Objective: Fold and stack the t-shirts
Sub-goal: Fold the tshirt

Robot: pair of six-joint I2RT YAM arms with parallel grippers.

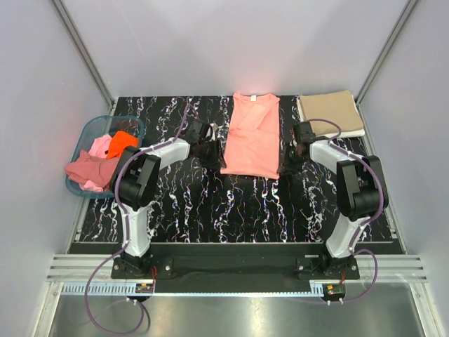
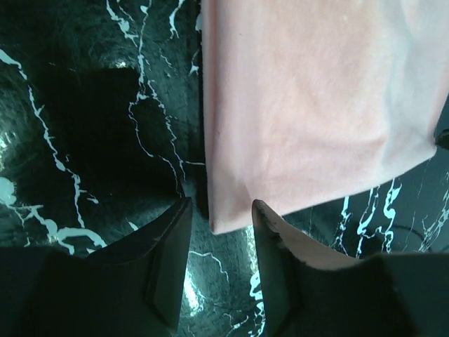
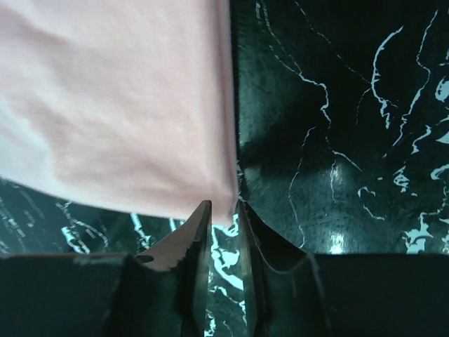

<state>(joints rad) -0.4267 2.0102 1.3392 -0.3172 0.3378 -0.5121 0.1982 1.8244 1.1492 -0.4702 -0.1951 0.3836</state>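
Left end effector (image 2: 221,209) stood half open astride 1 hem corner of the salmon-pink fabric t-shirt (image 1: 251,137) flat on the worktop (image 1: 210,203); right end effector (image 3: 224,206) sat nearly closed at the other, grip unclear, likely for a 2-handed fold.

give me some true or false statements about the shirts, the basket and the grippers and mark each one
1. The salmon-pink t-shirt lies on the table between the left gripper and the right gripper. True.
2. The tan t-shirt sits in the basket. False: it lies folded at the far right corner of the table.
3. The teal basket at the left edge holds several shirts, an orange t-shirt among them. True.
4. The left gripper is clamped shut on bare table. False: its jaws stand apart, with the near left corner of the salmon-pink t-shirt at the gap.
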